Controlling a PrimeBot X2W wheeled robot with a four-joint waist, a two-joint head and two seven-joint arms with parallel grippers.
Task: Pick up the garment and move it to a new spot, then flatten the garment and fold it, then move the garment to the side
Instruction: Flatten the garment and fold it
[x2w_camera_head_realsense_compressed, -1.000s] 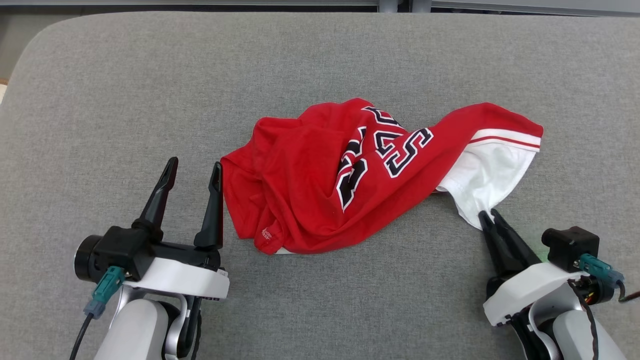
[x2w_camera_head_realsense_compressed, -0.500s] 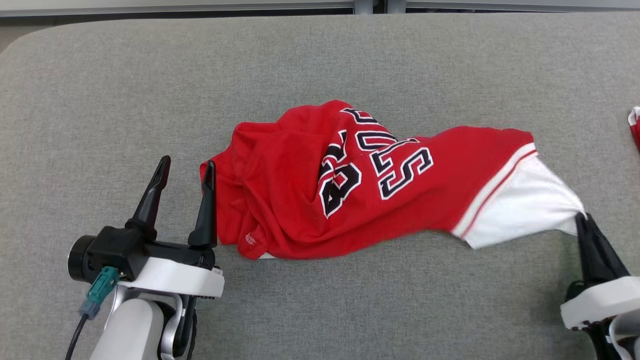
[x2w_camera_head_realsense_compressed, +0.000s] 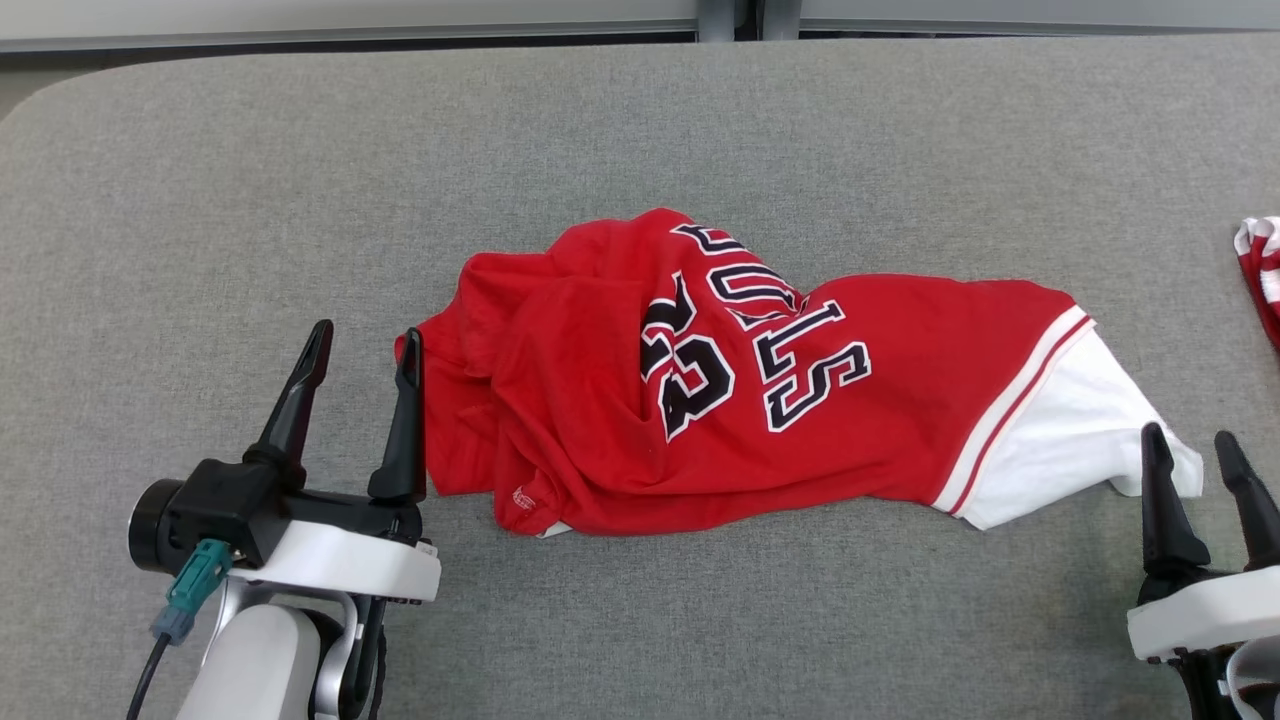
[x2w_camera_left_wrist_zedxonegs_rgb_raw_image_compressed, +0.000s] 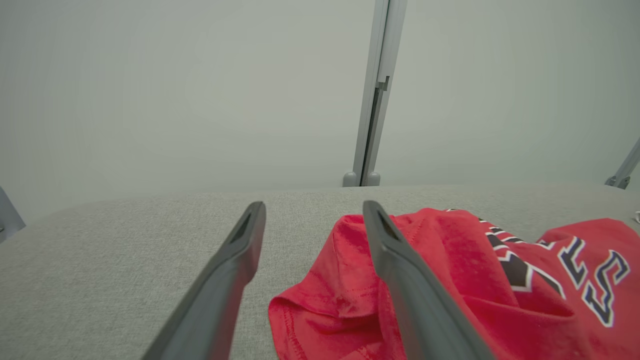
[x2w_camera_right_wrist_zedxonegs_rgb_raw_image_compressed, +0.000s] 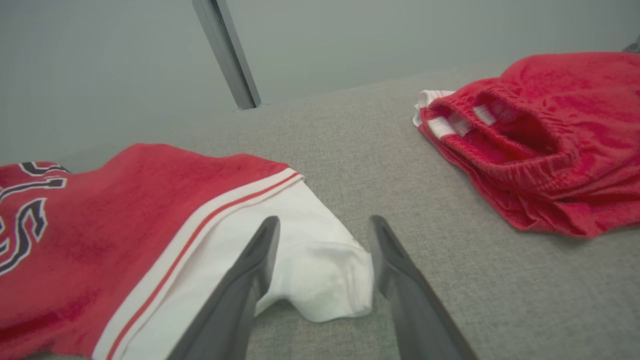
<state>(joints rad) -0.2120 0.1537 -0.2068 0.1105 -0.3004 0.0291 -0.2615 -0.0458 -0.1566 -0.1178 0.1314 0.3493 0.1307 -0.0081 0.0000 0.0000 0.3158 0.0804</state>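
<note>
Grey padded tabletop (x2w_camera_head_realsense_compressed: 640, 120) underneath it all. At the near right the right gripper (x2w_camera_head_realsense_compressed: 1190, 435) has its fingers spread, pinching nothing, and the white corner (x2w_camera_right_wrist_zedxonegs_rgb_raw_image_compressed: 320, 265) of the red garment (x2w_camera_head_realsense_compressed: 600, 400) lies loose between them. From there the garment runs left, crumpled across the middle. The left gripper (x2w_camera_head_realsense_compressed: 367, 330) is spread wide too, its right finger over the garment's left edge. A second red garment (x2w_camera_head_realsense_compressed: 1262, 270) sits far right.

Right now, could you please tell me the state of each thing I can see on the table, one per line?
Red jersey, crumpled, lying on the grey table, not yet flattened or folded.
Left pincer, open, at the jersey's left edge.
Right pincer, open, fingers on either side of the white corner, not clamped.
Second red garment, bunched, lying apart from the jersey.
</note>
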